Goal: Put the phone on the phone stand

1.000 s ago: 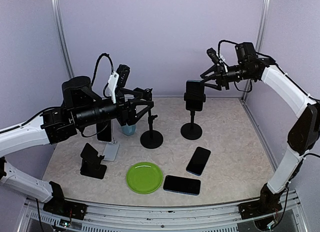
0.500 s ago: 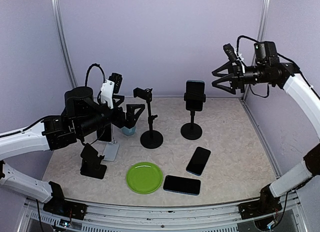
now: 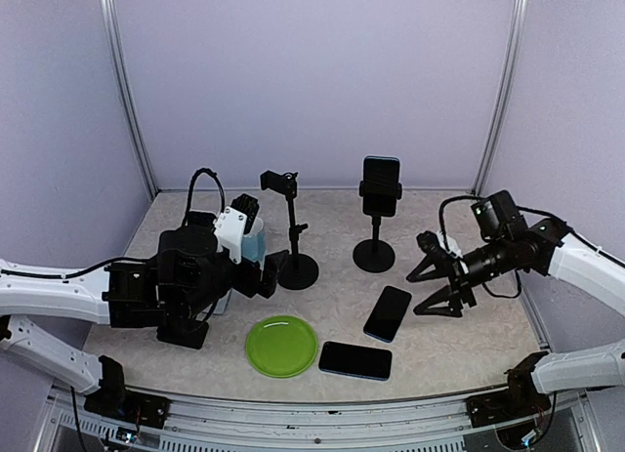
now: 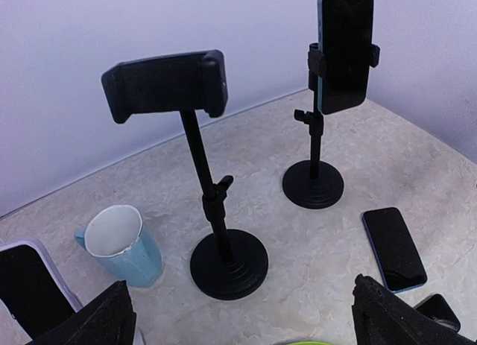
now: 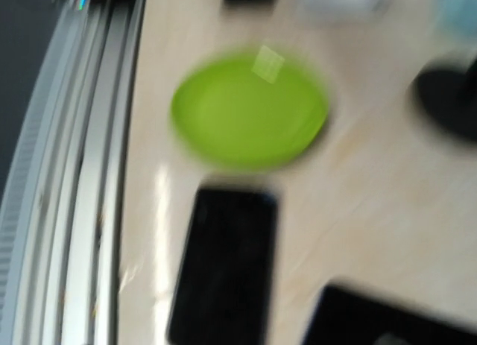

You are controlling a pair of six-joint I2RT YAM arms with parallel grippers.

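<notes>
Marbled desk (image 3: 469,349). Right hand (image 3: 414,296) spread near flat phone (image 3: 388,313), left hand (image 3: 271,273) apart too. Phone looks rigid, slick, thin; best pinch long edges.

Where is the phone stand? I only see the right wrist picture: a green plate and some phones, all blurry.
Observer: One tall stand is at the back, with a phone upright in its clamp.
Operator: Is there an empty one?
Observer: Yes. The second tall stand, beside it, has nothing in its clamp.
Operator: Are my fingers open?
Observer: Yes. The right gripper is open, beside the nearer flat phone and not touching it.
</notes>
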